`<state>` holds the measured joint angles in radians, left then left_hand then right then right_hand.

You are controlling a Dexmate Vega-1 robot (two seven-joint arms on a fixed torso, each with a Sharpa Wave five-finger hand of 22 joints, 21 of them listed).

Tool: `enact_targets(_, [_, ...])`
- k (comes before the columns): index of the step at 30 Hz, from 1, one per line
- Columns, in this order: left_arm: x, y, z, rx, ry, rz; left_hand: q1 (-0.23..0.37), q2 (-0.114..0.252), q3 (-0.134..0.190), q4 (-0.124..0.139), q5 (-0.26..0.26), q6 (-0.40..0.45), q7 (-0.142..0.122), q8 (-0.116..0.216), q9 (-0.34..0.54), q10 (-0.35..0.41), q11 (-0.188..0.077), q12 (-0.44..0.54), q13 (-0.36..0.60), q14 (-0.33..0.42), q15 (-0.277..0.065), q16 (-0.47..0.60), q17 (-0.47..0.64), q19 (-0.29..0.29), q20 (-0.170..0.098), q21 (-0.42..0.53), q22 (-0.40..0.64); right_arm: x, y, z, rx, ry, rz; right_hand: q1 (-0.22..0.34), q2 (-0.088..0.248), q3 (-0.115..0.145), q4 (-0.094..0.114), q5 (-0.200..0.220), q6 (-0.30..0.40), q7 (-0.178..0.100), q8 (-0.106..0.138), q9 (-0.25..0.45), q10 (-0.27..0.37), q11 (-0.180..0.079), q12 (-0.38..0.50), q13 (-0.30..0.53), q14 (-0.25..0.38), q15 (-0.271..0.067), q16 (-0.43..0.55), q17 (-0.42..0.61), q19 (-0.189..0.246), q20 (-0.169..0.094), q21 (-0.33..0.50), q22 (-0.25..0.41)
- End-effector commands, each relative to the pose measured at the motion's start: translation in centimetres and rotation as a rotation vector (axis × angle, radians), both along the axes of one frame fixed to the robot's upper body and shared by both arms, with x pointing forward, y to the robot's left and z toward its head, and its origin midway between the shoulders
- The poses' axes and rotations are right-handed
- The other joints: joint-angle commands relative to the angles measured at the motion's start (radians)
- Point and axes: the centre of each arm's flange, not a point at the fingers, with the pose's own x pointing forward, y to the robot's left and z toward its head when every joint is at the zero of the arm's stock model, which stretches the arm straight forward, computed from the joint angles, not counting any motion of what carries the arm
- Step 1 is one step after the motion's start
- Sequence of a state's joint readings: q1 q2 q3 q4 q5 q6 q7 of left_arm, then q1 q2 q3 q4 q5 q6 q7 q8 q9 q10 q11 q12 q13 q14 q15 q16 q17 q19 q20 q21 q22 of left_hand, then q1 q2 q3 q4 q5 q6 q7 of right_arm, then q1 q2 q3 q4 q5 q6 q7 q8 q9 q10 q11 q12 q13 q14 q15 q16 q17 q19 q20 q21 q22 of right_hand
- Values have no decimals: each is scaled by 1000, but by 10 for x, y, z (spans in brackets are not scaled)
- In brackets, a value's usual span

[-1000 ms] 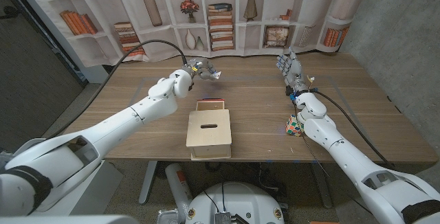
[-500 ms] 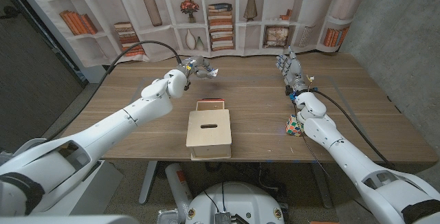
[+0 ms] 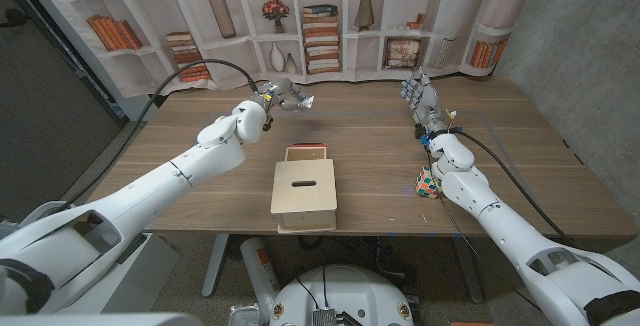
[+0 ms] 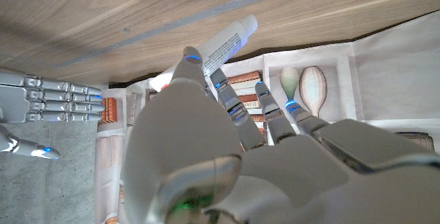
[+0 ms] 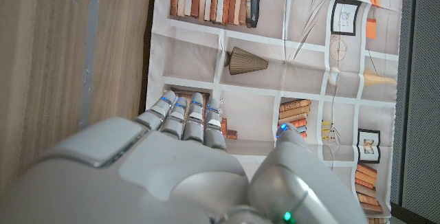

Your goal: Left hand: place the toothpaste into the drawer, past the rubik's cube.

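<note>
toothpaste (image 3: 301, 102) sits in the left robot hand (image 3: 284, 94), held up over the far part of the tabletop (image 3: 180, 156), close to the bookshelf backdrop (image 3: 330, 26). in the left wrist view the white tube (image 4: 227, 42) sticks out past the fingers (image 4: 196, 73), which are curled around its lower end, so the left robot hand has a closed grip on it. the tube is clear of the wood, tilted, with its free end pointing toward the robot's right.

nearer the robot than that hand, at mid-table, stands a pale wooden box (image 3: 304, 191) with a slot in its top. its drawer (image 3: 307, 153) is pulled out on the far side and shows a pale wooden inside and a red far edge. the toothpaste is beyond the drawer and a bit to the robot's left of it, not in it.

the right robot hand (image 3: 423, 98) is on the right side of the tabletop, well apart from the left one, fingers straight and side by side, holding nothing; in the right wrist view the fingers (image 5: 185, 121) reach toward the backdrop. the cube (image 3: 429, 182) lies on the tabletop just beside the right forearm, nearer the robot than the right robot hand and to the right of the box.
</note>
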<state>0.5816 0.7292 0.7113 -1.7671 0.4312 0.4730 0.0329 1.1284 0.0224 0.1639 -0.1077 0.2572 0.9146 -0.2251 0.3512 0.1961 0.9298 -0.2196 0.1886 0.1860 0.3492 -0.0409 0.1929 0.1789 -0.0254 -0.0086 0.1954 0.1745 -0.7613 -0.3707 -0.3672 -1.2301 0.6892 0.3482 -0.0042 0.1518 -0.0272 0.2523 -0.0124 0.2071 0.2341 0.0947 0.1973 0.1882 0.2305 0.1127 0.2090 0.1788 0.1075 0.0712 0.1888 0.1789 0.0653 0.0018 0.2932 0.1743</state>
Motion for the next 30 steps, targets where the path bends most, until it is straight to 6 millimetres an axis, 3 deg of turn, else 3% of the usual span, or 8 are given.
enact_targets(1, [-7,13,2,-75,-12,-56,10,9,-3,1,-6,7,2,-2,3,4,-1,0,3,4,-148,-1,2,-2,0,2,2,-2,1,0,-2,-2,-5,5,10,-1,-4,-1,9,3,-1,2,12,-3,3,5,11,-2,-1,2,12,1,-3,5])
enact_targets(19, [-19,28,-1,-155,-41,-135,17,6,-6,-2,-8,15,3,-3,3,9,-2,1,3,6,-148,-1,2,-1,-1,2,2,-5,7,3,-12,-2,-14,5,11,-2,-5,-1,11,4,0,2,14,-3,4,5,12,-3,-1,1,15,1,-8,5])
enact_targets(30, [-23,28,0,-227,-51,-215,20,6,-7,-3,-8,19,3,-3,4,11,-1,1,3,7,-148,-1,2,-1,0,2,2,-6,8,5,-17,-6,-20,5,12,-3,-6,-1,11,3,0,2,13,-4,3,5,13,-3,-1,1,17,1,-12,5])
